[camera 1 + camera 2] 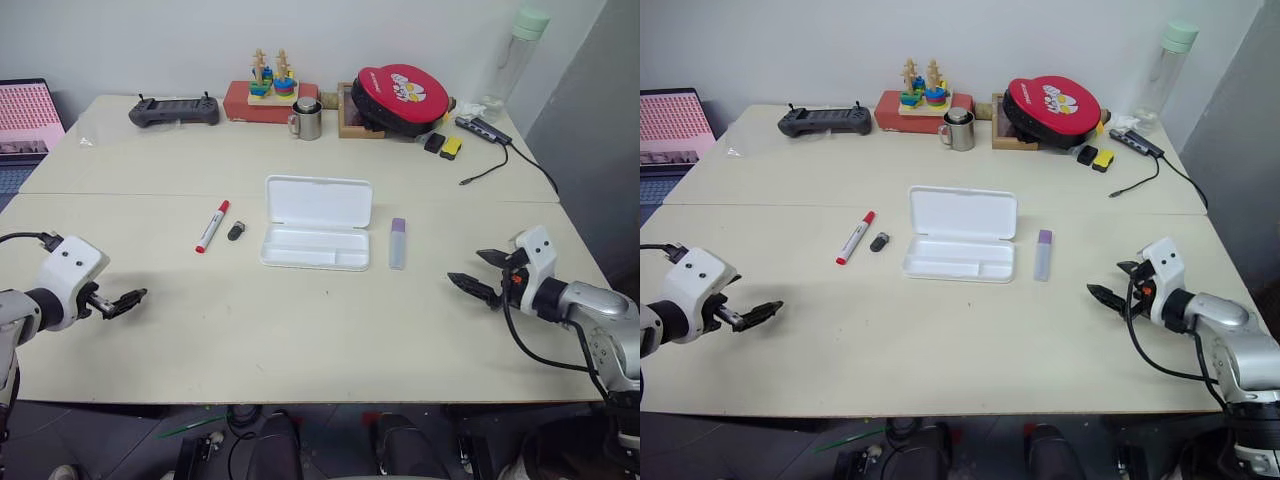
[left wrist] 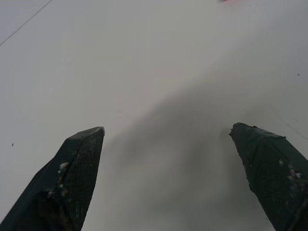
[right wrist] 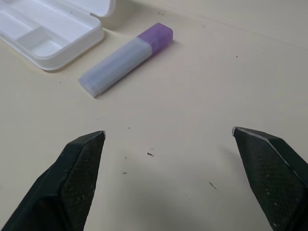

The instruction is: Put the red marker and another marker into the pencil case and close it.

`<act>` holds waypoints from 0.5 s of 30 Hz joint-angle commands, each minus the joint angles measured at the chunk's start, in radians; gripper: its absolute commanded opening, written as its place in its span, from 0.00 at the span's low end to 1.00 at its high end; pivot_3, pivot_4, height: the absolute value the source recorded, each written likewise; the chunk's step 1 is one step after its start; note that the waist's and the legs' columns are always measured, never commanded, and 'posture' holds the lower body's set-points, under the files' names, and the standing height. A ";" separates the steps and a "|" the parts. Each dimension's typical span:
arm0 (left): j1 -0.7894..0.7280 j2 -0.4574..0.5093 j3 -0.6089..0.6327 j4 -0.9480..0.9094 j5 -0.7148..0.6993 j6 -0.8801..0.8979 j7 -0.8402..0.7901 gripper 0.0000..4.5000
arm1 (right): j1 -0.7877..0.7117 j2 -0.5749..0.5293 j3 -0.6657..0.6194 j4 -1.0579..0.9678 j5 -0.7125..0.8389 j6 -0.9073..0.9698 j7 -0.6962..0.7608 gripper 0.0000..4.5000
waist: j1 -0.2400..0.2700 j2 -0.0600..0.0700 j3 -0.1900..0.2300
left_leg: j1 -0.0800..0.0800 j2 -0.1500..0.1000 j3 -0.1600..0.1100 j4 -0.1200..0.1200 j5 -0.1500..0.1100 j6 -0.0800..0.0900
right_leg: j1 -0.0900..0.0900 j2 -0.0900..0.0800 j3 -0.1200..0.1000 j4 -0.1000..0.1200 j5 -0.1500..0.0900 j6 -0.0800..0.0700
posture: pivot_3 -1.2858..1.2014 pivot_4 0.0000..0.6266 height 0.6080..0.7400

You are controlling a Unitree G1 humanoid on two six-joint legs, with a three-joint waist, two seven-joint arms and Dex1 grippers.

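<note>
Pale cream table [image 1: 300,340], its top crossed by a seam running 9 to 3 o'clock and joining two tabletops. Plain white wall [image 1: 150,40] behind the far edge at 12 o'clock. Grey panel [image 1: 590,130] standing at 2 o'clock, beside the right table edge. Pink-lit screen [image 1: 28,115] at 10 o'clock, just off the far left corner. Dark floor [image 1: 110,440] below the near edge at 6 o'clock. Even, diffuse light; soft shadows on the tabletop.
</note>
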 commanded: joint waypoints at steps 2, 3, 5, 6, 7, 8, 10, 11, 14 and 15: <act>-0.004 0.015 0.026 -0.025 -0.008 0.000 -0.017 1.00 | -0.002 -0.017 -0.051 -0.024 0.010 0.008 0.001 0.99 | 0.000 0.000 0.000 | 0.000 0.000 0.000 0.000 0.000 0.000 | 0.000 0.000 0.000 0.000 0.000 0.000 | 0.52 0.24 1.00; -0.002 0.014 0.020 -0.025 -0.001 0.000 -0.018 1.00 | -0.002 -0.016 -0.055 -0.022 0.008 0.006 -0.002 0.99 | 0.000 0.000 0.000 | 0.000 0.000 0.000 0.000 0.000 0.000 | 0.000 0.000 0.000 0.000 0.000 0.000 | 0.52 0.24 1.00; 0.002 0.011 0.016 -0.021 0.005 -0.001 -0.018 1.00 | -0.007 -0.012 -0.056 -0.019 0.005 0.005 -0.004 0.99 | 0.000 0.000 0.000 | 0.000 0.000 0.000 0.000 0.000 0.000 | 0.000 0.000 0.000 0.000 0.000 0.000 | 0.52 0.24 1.00; 0.003 0.009 0.017 -0.018 0.005 -0.001 -0.017 1.00 | -0.009 -0.009 -0.056 -0.019 0.006 0.006 -0.005 0.99 | 0.000 0.000 0.000 | 0.000 0.000 0.000 0.000 0.000 0.000 | 0.000 0.000 0.000 0.000 0.000 0.000 | 0.52 0.24 1.00; 0.002 0.005 0.012 -0.014 0.008 -0.003 -0.017 1.00 | -0.012 -0.009 -0.057 -0.024 0.007 0.009 -0.005 0.99 | 0.000 0.000 0.000 | 0.000 0.000 0.000 0.000 0.000 0.000 | 0.000 0.000 0.000 0.000 0.000 0.000 | 0.52 0.24 1.00; -0.006 -0.003 0.005 -0.010 0.007 -0.002 -0.015 1.00 | -0.010 -0.010 -0.065 -0.031 0.014 0.013 -0.004 0.99 | 0.000 0.000 0.000 | 0.000 0.000 0.000 0.000 0.000 0.000 | 0.000 0.000 0.000 0.000 0.000 0.000 | 0.52 0.24 1.00; -0.012 -0.011 -0.002 -0.010 0.008 -0.001 -0.011 1.00 | -0.003 -0.012 -0.076 -0.035 0.020 0.016 -0.002 0.99 | 0.000 0.000 0.000 | 0.000 0.000 0.000 0.000 0.000 0.000 | 0.000 0.000 0.000 0.000 0.000 0.000 | 0.52 0.24 1.00; -0.006 -0.012 0.001 -0.017 0.007 0.000 -0.012 1.00 | 0.000 -0.012 -0.073 -0.030 0.016 0.012 -0.001 0.99 | 0.000 0.000 0.000 | 0.000 0.000 0.000 0.000 0.000 0.000 | 0.000 0.000 0.000 0.000 0.000 0.000 | 0.52 0.24 1.00; 0.013 -0.024 0.030 -0.035 -0.021 0.010 -0.022 1.00 | -0.006 -0.007 -0.051 -0.019 0.005 0.006 0.002 0.99 | 0.000 0.000 0.000 | 0.000 0.000 0.000 0.000 0.000 0.000 | 0.000 0.000 0.000 0.000 0.000 0.001 | 0.52 0.24 1.00; 0.015 -0.024 0.035 -0.036 -0.026 0.013 -0.026 1.00 | -0.011 -0.009 -0.047 -0.020 0.004 0.007 0.003 0.99 | -0.001 0.000 0.000 | 0.000 0.000 0.000 0.000 0.000 0.000 | 0.000 0.000 0.000 0.000 0.000 0.001 | 0.52 0.24 1.00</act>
